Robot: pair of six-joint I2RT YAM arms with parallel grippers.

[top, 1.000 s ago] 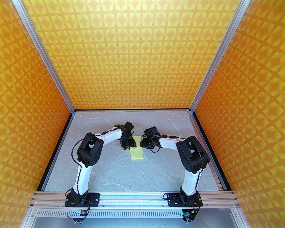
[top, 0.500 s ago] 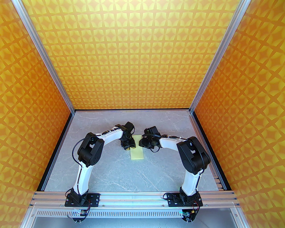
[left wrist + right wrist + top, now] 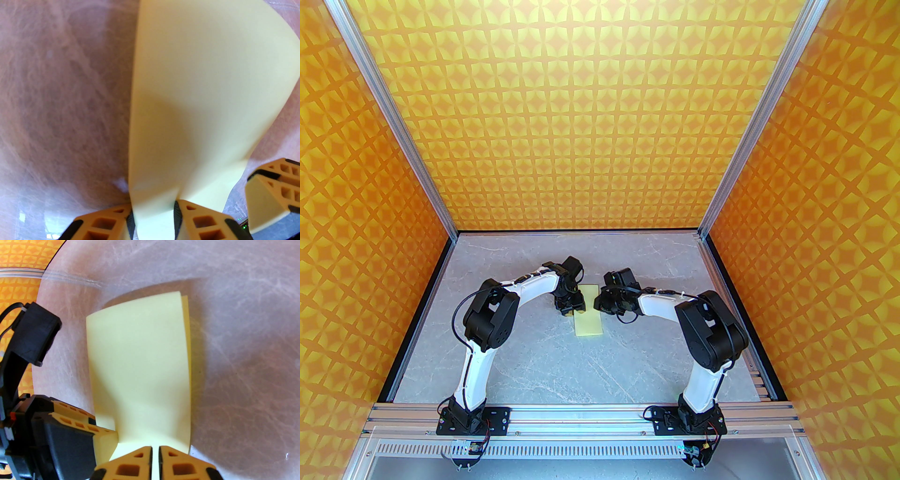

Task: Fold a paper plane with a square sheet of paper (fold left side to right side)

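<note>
The square sheet of paper (image 3: 589, 321) lies folded in half as a narrow pale yellow strip on the table between the two arms. Its upper layer bulges up rather than lying flat (image 3: 140, 357). My left gripper (image 3: 576, 307) is at the strip's far left edge. In the left wrist view its jaws (image 3: 153, 222) are partly open with a strip of paper (image 3: 199, 82) showing between them. My right gripper (image 3: 598, 303) sits at the far right edge. Its fingers (image 3: 154, 462) are nearly together with paper in the thin slit between them.
The grey marble table (image 3: 534, 356) is boxed in by orange patterned walls with aluminium posts at the back corners (image 3: 452, 229). The two wrists are close together over the paper's far end. The left gripper's finger (image 3: 105, 436) shows beside the right one.
The right arm's elbow has shifted slightly right and down, and its wrist has turned a little. The left arm and the paper have stayed where they were.
</note>
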